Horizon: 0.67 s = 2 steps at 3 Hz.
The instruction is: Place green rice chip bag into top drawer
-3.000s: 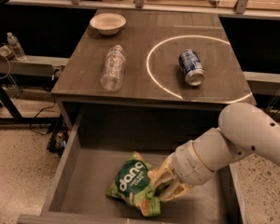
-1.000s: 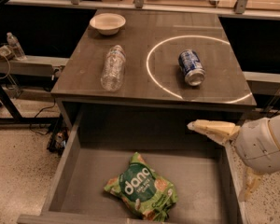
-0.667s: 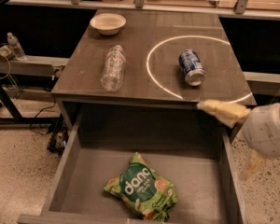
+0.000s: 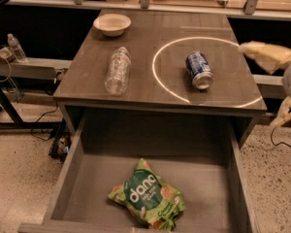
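Note:
The green rice chip bag (image 4: 147, 202) lies flat on the bottom of the open top drawer (image 4: 67, 174), near the front middle, with its logo facing up. My gripper (image 4: 260, 85) is at the right edge of the view, beside the table's right side and well above and to the right of the drawer. Its two pale fingers (image 4: 266, 55) are spread apart and hold nothing. It does not touch the bag.
On the table top (image 4: 140, 89) lie a clear plastic bottle (image 4: 118, 71) on its side, a blue soda can (image 4: 199, 70) inside a white circle, and a white bowl (image 4: 112, 24) at the back left. A small bottle (image 4: 16, 48) stands on a rail at far left.
My gripper let go of the bag, which now lies in the drawer. The gripper then rose out of the drawer and drew back up and to the right.

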Motion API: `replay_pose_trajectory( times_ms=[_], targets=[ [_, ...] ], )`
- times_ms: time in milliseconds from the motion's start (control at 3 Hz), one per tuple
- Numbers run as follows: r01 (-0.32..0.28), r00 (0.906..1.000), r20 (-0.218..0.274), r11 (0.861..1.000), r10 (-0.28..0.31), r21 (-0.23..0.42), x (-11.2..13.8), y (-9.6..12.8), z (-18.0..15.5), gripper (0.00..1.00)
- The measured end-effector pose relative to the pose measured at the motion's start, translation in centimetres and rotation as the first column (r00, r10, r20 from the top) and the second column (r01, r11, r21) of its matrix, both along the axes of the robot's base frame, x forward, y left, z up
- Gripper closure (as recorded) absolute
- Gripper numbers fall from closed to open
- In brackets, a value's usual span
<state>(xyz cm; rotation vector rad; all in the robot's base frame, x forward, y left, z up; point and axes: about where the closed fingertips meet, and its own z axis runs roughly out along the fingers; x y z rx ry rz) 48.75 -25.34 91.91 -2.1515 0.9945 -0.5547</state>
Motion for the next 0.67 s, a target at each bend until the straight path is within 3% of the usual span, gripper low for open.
replay_pose_trajectory(
  times_ms=[333,667],
  targets=[
    [0.044,0.9867,0.157,0.999,-0.041,-0.011,4.05,-3.01,7.01,0.0],
    [0.047,0.9852,0.165,0.999,-0.045,-0.009,4.04,-3.16,7.51,0.0]
  ],
)
